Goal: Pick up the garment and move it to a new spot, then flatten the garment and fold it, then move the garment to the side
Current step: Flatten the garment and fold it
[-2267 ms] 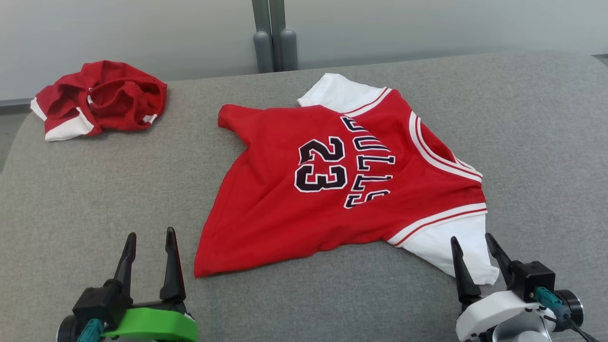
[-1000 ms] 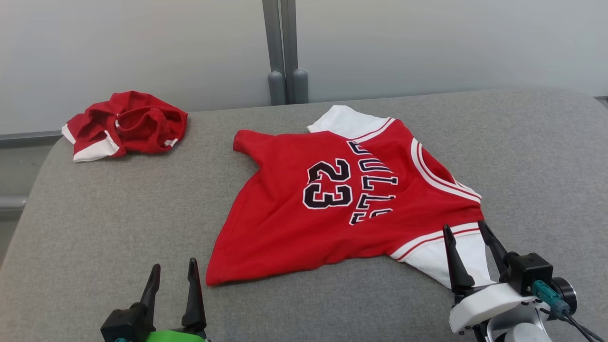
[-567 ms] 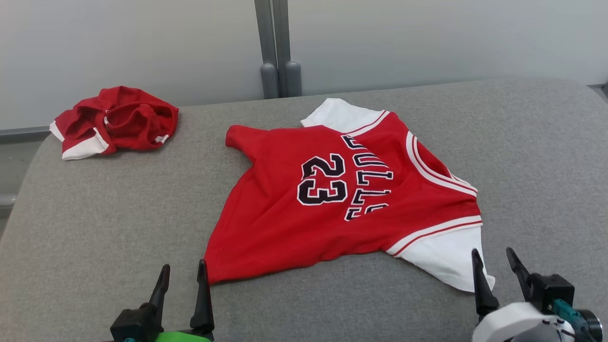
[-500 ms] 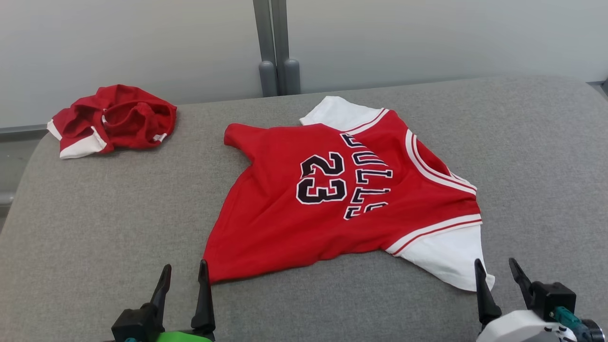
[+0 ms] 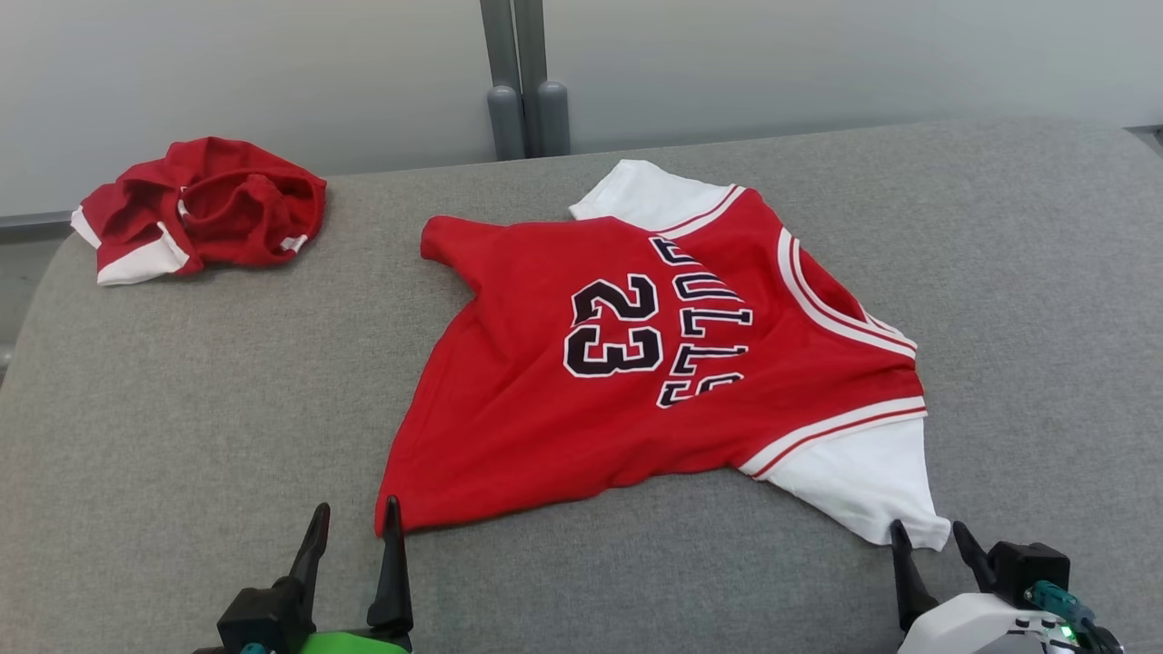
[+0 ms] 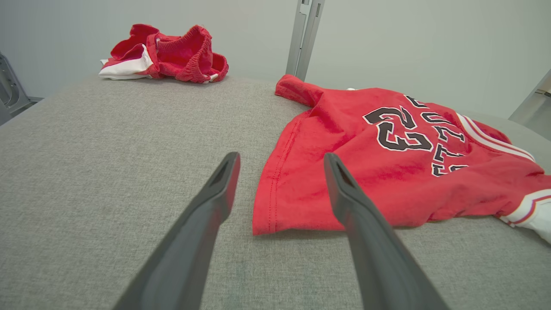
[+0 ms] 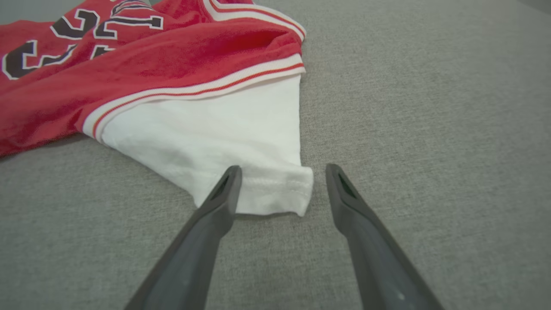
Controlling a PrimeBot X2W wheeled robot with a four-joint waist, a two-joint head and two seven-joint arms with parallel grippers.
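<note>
Noting garment (image 5: 636,363), a red jersey marked 23 with white sleeves, spread mostly flat near middle of grey padded surface (image 5: 182,409), number and lettering uppermost, slightly rumpled at far hem corner; noting second red and white bundle (image 5: 204,204) crumpled at far left corner, well apart. Finding left gripper (image 5: 357,505) with jaws parted and empty, poised just beside near hem corner of garment; finding right gripper (image 5: 927,527) likewise spread wide, grasping nothing, fingertips straddling cuff of near white sleeve (image 7: 258,129); unable to determine contact with cloth for either.
</note>
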